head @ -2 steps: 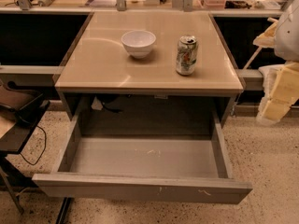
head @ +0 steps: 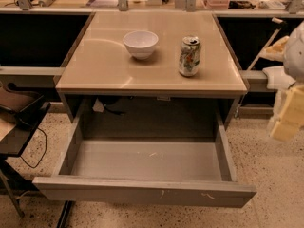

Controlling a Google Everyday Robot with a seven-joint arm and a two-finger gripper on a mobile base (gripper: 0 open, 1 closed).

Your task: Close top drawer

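The top drawer (head: 142, 190) is a wide, shallow grey drawer pulled far out from under the beige table (head: 109, 70). Its inside is empty, and its plain front panel shows small pale scratches right of centre. My gripper (head: 288, 117), pale yellow on a white arm, hangs at the right edge of the camera view. It is beside the drawer's right side, apart from it and above floor level. It holds nothing that I can see.
A white bowl (head: 140, 43) and a drink can (head: 190, 56) stand on the table top. A dark chair with a cable (head: 19, 110) is at the left. Dark counters flank the table, and a cluttered shelf runs along the back.
My gripper has dropped a little lower at the right edge. The drawer, bowl and can have not moved.
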